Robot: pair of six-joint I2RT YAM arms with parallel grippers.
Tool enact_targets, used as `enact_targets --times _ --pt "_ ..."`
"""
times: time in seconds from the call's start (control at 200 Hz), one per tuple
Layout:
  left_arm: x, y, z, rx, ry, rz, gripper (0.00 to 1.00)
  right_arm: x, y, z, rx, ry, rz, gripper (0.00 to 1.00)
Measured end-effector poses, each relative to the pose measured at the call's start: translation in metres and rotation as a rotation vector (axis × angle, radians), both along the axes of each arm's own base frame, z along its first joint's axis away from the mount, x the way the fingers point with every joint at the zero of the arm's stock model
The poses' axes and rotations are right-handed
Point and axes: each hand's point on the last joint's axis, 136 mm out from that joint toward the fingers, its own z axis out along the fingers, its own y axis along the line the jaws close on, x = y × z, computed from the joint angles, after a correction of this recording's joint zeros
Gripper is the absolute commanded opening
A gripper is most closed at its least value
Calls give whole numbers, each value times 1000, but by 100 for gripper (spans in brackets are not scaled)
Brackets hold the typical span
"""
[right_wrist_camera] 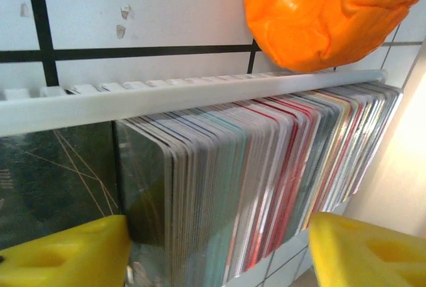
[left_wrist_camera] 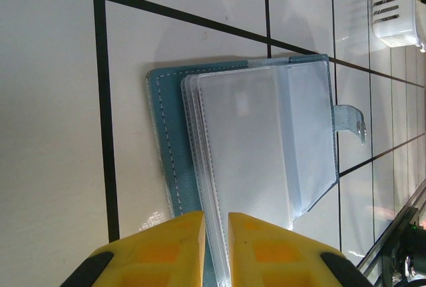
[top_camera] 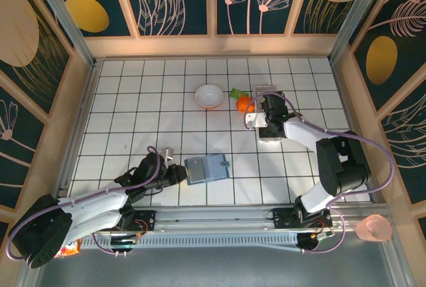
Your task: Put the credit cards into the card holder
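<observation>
The left gripper (left_wrist_camera: 216, 224) reached across the white tiled table (top_camera: 133, 114) from the near left corner. Its yellow fingers (left_wrist_camera: 160, 247) stood narrow, open around the near edge of the clear plastic sleeves of the card holder (left_wrist_camera: 160, 140). The teal card holder lay open and flat on the tiles near the front middle of the table. Its sleeves were fanned upward and its small clasp tab (left_wrist_camera: 349, 119) stuck out on the right side.

Across the table, at the far right, the right gripper (right_wrist_camera: 219, 234) hung over a white slotted basket (right_wrist_camera: 166, 94). The credit cards (right_wrist_camera: 253, 180) stood in the basket on edge as a tight striped stack. The right gripper's yellow fingers (right_wrist_camera: 60, 254) stood wide apart, one on either side of the stack. Whether they pressed on the cards could not be told.

A crumpled orange object (right_wrist_camera: 326, 14) lay on the tiles touching the basket's rim, with a green piece (top_camera: 236, 92) just beside it. A white bowl (top_camera: 209, 95) sat to their left, well apart from the card holder. A pink cup (top_camera: 374, 227) stood off the tiles at the near right.
</observation>
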Motion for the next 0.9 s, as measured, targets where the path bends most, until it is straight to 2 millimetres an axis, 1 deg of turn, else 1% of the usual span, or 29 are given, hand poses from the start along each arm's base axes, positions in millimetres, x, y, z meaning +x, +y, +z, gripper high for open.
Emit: enact_targets --times 0.16,0.205,0.25,0.32,0.375,0.48,0.656,0.706,0.786,0.901 --pt "0 0 0 0 0 0 15 1 0 1 4 -8 -3 61" --pt "0 0 0 0 0 0 14 1 0 1 4 -8 -3 58" --pt "0 0 0 1 1 0 15 1 0 1 4 -6 -4 56" --pt "0 0 -1 1 1 0 14 1 0 1 3 -6 -3 50" --pt "0 0 -1 1 1 0 14 1 0 2 4 -7 -4 43" --pt "-1 1 -1 1 2 0 13 1 0 3 5 -12 -3 35" --pt "-1 1 -1 2 3 0 12 -1 0 9 10 -21 2 25" --pt "-1 1 -1 1 2 0 12 -1 0 11 11 -27 2 24" --pt "-1 1 -1 1 3 0 12 -1 0 13 15 -34 1 19" --pt "-1 1 -1 1 3 0 12 -2 -1 15 16 -38 2 17"
